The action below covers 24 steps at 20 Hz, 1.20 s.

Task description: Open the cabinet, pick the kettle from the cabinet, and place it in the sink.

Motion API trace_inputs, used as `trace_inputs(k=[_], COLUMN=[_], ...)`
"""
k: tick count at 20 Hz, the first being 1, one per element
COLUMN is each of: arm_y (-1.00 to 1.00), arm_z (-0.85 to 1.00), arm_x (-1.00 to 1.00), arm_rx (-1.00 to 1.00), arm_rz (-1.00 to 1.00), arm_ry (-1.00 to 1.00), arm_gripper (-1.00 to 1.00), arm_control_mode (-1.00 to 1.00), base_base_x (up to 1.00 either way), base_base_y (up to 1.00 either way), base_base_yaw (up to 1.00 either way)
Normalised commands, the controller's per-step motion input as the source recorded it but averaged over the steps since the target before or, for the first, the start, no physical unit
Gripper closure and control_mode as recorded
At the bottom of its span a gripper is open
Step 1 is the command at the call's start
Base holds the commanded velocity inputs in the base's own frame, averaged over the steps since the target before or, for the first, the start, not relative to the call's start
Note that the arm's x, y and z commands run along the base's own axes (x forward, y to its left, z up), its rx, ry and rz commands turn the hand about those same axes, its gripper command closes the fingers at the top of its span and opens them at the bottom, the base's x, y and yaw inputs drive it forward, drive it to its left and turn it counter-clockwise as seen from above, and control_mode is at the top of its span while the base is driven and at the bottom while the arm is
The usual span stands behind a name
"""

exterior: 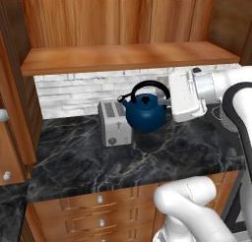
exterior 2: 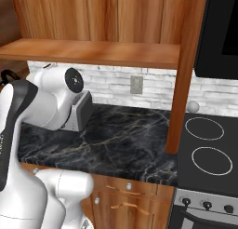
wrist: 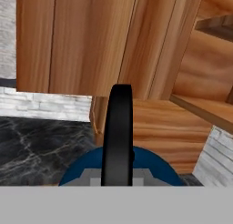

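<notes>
Kettle: the dark-blue kettle (exterior: 145,111) is hanging just above the black marble worktop (exterior: 147,157), right beside the silver toaster (exterior: 114,123), its spout pointing toward the toaster's top.
Handle: the black arched handle (wrist: 117,132) is rising straight up the middle of the hand view, with the blue body (wrist: 150,166) spreading out below it on both sides.
Gripper: the gripper (exterior: 170,96) is reaching in from the right in the left base view, pressed together on the right end of the kettle's handle; its fingertips themselves are hidden behind the white hand.
Cabinet: the reddish-brown cabinet (exterior: 123,24) is standing open above, its bare wooden shelf (exterior: 128,56) showing over the kettle.
Arm: the white arm is bending across the right side of the left base view and is covering most of the kettle in the right base view.
Surroundings: a white brick backsplash (exterior: 74,91) is running behind the worktop; a stove (exterior 2: 209,153) is sitting at the right of the right base view.
</notes>
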Motion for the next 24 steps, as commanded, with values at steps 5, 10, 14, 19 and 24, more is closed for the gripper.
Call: trace_inputs(k=[5,10,14,19,24], arm_y=[-0.04,-0.02,-0.04,-0.05,0.00], arm_z=[-0.32,-0.33,-0.26,-0.13,0.00], arm_x=[-0.10,-0.04,-0.03,-0.03,0.00], arm_rx=[0.09,0.13,0.09,0.02,0.01], arm_rz=[0.00,0.00,0.00,-0.01,0.00], arm_ry=[0.00,0.01,0.00,0.05,0.00], arm_gripper=[1.00,1.00,1.00,1.00,1.00], arm_control_mode=[-1.00,-1.00,-1.00,-1.00,-1.00], base_base_x=[0.00,0.00,0.00,0.00,0.00], base_base_y=[0.00,0.00,0.00,0.00,0.00], base_base_yaw=[0.00,0.00,0.00,0.00,0.00])
